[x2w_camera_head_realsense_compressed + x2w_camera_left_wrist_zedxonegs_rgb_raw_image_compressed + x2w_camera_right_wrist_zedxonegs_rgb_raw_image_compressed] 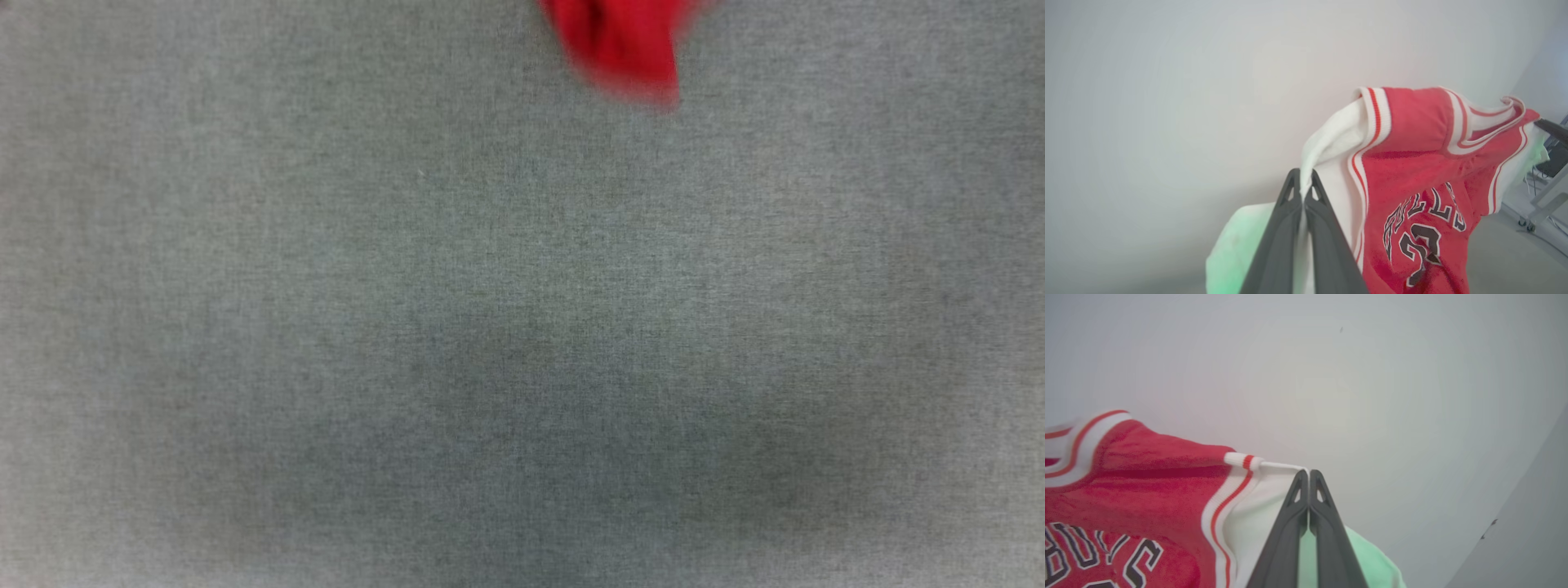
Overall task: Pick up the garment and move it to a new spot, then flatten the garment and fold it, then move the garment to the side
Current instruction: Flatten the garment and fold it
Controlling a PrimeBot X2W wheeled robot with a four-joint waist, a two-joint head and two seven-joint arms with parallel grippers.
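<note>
**Head view**
- Grey woven surface [490,327]: covers the frame, with soft shadow patches low down.
- Garment [624,49]: a blurred red lobe at the top edge, right of centre. I cannot tell whether it touches the surface.

**Left wrist view**
- My left gripper [1303,176]: both dark fingers pressed together, clamped on a fold of the white sleeve [1331,143].
- Garment: hangs from that sleeve and spreads to this view's right, its front facing the camera. The body is red, with red-white striped trim at armhole and collar.
- Lettering [1427,208]: black with white outline, arched and creased.
- Number [1421,245]: sits just below the lettering, partly folded.
- Dark bar [1551,127]: meets the garment's far shoulder at the right edge. I cannot tell what it is.
- Pale wall [1167,102]: behind everything.
- Grey wheeled frame [1541,200]: low at the right edge, standing on the floor.

**Right wrist view**
- My right gripper [1309,473]: fingers together, tips pinching the thin edge of the other white sleeve [1253,510].
- Garment: runs off to this view's left from that pinch, pulled fairly taut along its top edge. Red shoulder, striped armhole trim and part of the lettering show at the lower left.
- Sleeve cloth below my fingers shows a green tint.
</note>
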